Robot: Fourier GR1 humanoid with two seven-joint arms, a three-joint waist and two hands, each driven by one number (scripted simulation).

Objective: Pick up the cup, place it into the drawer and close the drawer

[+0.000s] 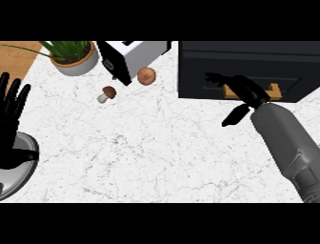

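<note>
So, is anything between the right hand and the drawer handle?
Nothing visible is in the way. The right hand is at the handle on the drawer front. The mushroom lies well apart on the counter.

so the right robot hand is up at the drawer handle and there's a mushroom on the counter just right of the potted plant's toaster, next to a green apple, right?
Not quite: the head view shows no green apple. The round thing beside the mushroom is brownish orange. The rest holds: the right robot hand is at the drawer handle.

Right hand (240, 90) covers part of drawer (251, 90) handle; plant (68, 50) cut by top band.
</note>
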